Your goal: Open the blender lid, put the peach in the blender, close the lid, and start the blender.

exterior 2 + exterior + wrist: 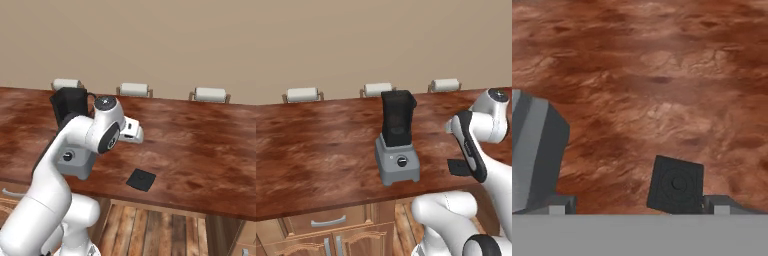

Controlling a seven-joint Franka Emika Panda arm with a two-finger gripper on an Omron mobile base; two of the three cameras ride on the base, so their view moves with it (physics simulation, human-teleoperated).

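Observation:
The blender [397, 140] stands on the wooden counter [316, 150], its grey base and black knob facing me and its dark jar uncovered on top. In the right base view my arm partly covers the blender [70, 107]. The blender lid [458, 167], a flat black square, lies on the counter to the right of the base. It also shows as the blender lid [141, 179] near the front edge and as the blender lid [676, 185] just ahead of the right fingertip. My gripper [639, 206] hovers above the counter, open wide and holding nothing. The blender base [534, 150] is at its left. The peach is out of view.
Three white-backed stools [377, 89] line the counter's far edge. Wooden cabinet drawers [328, 220] sit under the near edge. To the right of the lid, bare counter [210, 150] stretches on.

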